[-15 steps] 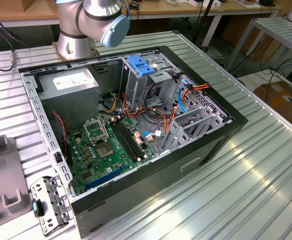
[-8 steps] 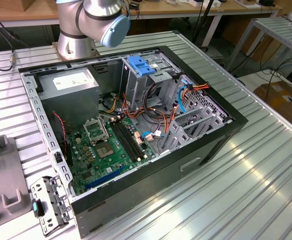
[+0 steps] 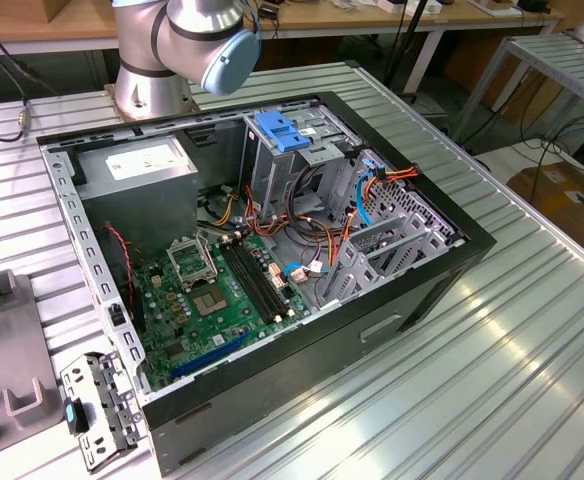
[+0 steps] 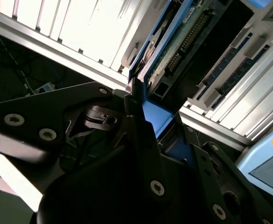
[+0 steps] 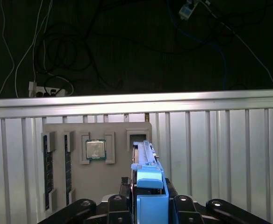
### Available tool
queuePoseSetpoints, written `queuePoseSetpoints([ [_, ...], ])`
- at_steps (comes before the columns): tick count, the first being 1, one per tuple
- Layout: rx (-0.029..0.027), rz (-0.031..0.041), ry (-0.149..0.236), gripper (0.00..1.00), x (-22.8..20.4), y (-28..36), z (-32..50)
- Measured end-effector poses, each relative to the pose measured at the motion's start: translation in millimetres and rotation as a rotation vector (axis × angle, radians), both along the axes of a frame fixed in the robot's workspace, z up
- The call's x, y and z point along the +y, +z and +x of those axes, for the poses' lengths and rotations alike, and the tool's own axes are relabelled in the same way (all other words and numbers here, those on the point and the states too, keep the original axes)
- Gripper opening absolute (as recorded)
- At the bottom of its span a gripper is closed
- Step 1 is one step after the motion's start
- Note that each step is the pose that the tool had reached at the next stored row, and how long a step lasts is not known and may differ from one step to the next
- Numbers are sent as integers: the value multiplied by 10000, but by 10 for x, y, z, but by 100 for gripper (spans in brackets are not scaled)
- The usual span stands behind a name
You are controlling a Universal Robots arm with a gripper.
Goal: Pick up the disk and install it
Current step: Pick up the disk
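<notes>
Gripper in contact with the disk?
Touching. The first wrist view shows the gripper pinching the edge-on disk from both sides, no gap.

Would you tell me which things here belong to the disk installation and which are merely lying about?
Job: disk, held in the hand; open computer case.
Lying about: processor and memory sticks on the grey tray; metal bracket beside the case.

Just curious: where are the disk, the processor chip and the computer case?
disk point(image 5: 149, 189): first wrist view, blue carrier.
processor chip point(image 5: 95, 150): first wrist view, metal top.
computer case point(image 3: 272, 385): exterior view, black side wall.
</notes>
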State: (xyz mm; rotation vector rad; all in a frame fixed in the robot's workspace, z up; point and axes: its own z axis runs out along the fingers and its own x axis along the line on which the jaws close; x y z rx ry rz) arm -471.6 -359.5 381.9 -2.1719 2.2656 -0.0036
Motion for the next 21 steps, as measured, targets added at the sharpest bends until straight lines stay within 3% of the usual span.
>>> queuePoseSetpoints([
  [21,1,0,0,37,0,70,0],
])
